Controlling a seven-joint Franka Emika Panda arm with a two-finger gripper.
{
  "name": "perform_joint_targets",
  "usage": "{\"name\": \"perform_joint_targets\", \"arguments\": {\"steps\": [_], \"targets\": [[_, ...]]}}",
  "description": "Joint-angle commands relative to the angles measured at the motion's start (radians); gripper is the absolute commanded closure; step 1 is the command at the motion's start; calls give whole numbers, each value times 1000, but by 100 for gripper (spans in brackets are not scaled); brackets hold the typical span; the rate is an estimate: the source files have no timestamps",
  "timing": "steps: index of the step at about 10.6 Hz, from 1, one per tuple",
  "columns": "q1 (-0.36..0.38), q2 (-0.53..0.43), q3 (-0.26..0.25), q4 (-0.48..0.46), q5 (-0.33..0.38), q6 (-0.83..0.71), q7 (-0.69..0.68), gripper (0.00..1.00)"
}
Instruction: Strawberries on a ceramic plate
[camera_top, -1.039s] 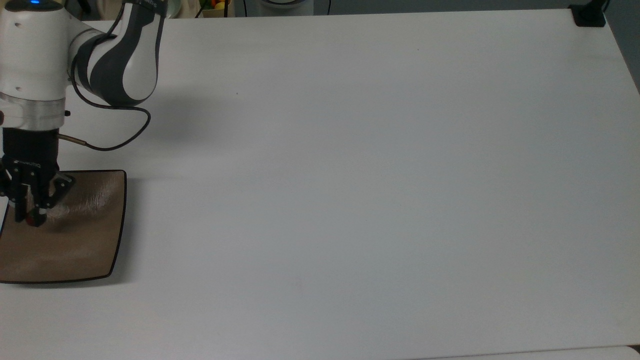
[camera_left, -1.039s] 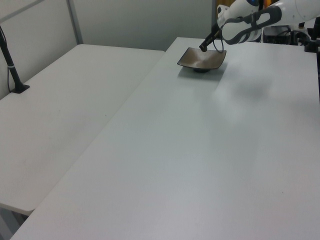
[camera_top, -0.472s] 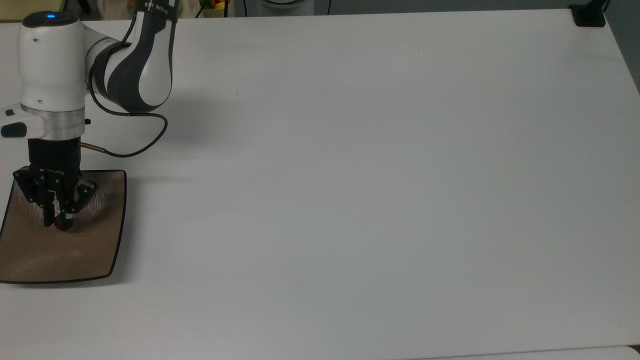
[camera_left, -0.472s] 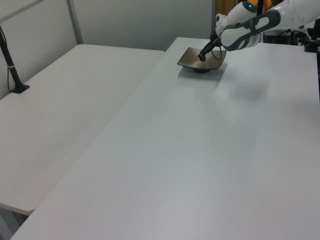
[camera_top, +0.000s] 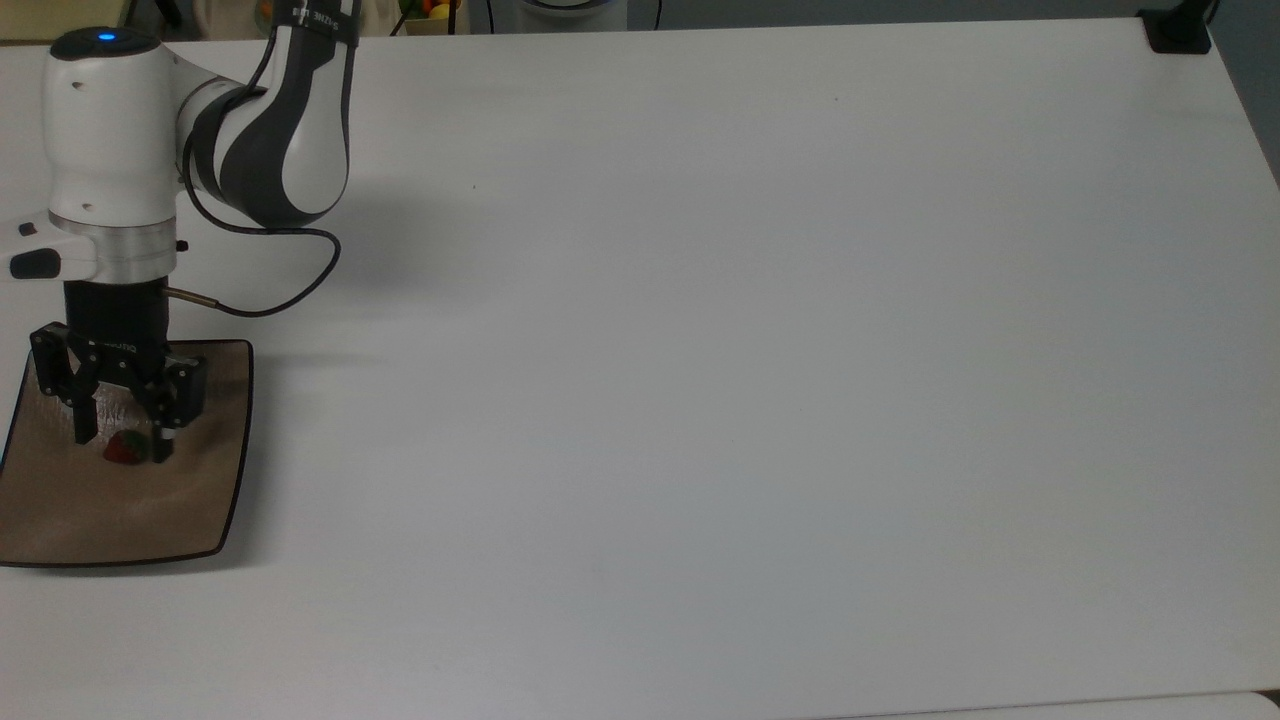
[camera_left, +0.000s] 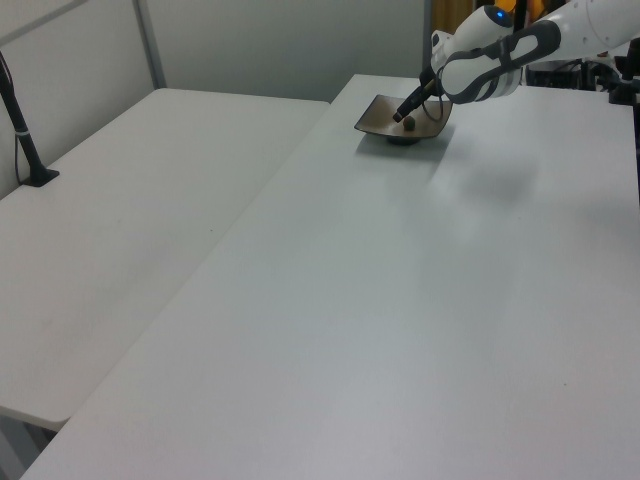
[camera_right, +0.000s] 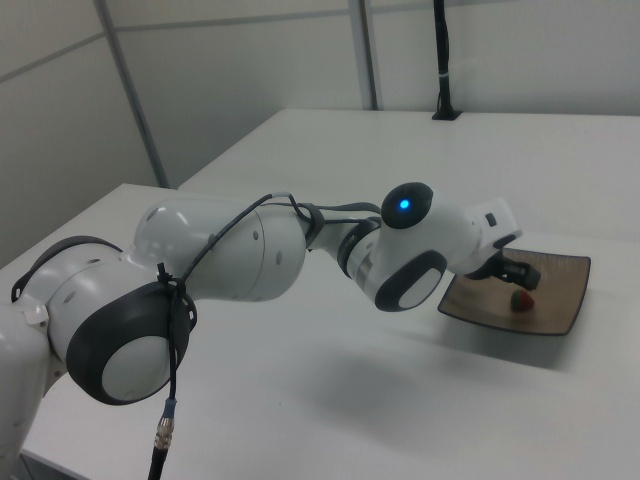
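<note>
Strawberry (camera_top: 122, 449) rests on the ceramic plate (camera_top: 190, 510); your gripper (camera_top: 122, 446) stands open astride it: lift straight up.

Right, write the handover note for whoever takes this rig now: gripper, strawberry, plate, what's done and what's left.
Gripper: open, low over the ceramic plate, one of the fingers on each side of the strawberry.
Strawberry: lying on the plate's surface, free of the grip, near the middle of the plate in the top view; it also shows red on the plate in the right view.
Plate: at the top view's left edge of the white table, partly cut off by the frame.
Done: strawberry is on the plate and let go.
Left: lift the arm straight up and clear without nudging the berry.
</note>
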Motion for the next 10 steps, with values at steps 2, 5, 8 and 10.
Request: {"name": "perform_joint_targets", "arguments": {"steps": [2,5,8,10], "targets": [[24,-110,-7,-75,23,-22,4,0],[14,-225,-15,-147,22,-100,-7,0],[-10,-354,-21,-139,23,-429,-2,0],[-8,-457,-21,-139,25,-675,8,0]]}}
